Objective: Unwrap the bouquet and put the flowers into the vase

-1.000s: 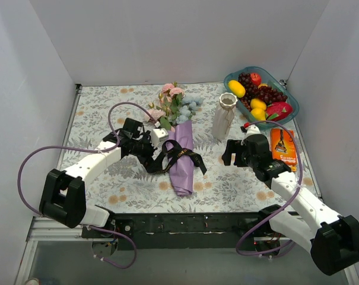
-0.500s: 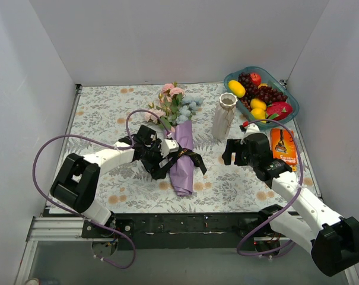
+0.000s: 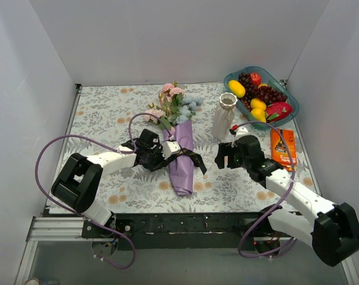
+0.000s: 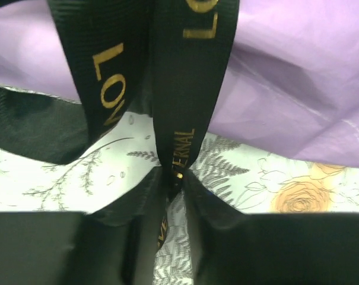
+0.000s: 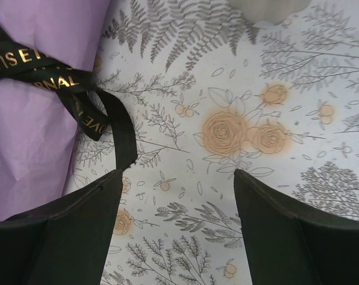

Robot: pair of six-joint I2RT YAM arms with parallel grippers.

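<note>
The left gripper pinches a strand of the black ribbon tied round the bouquet, which lies mid-table with its flowers pointing away from the arms. To its right, the right gripper hangs wide open and empty over the floral cloth, near the upright white vase.

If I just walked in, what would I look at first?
Probably the purple-wrapped bouquet lying in the middle of the flowery table, with pink and blue flowers poking out at its far end. The left gripper is pinching its black ribbon with the gold letters. In the far right corner, a teal bowl of bright fruit sits near the white vase.
</note>
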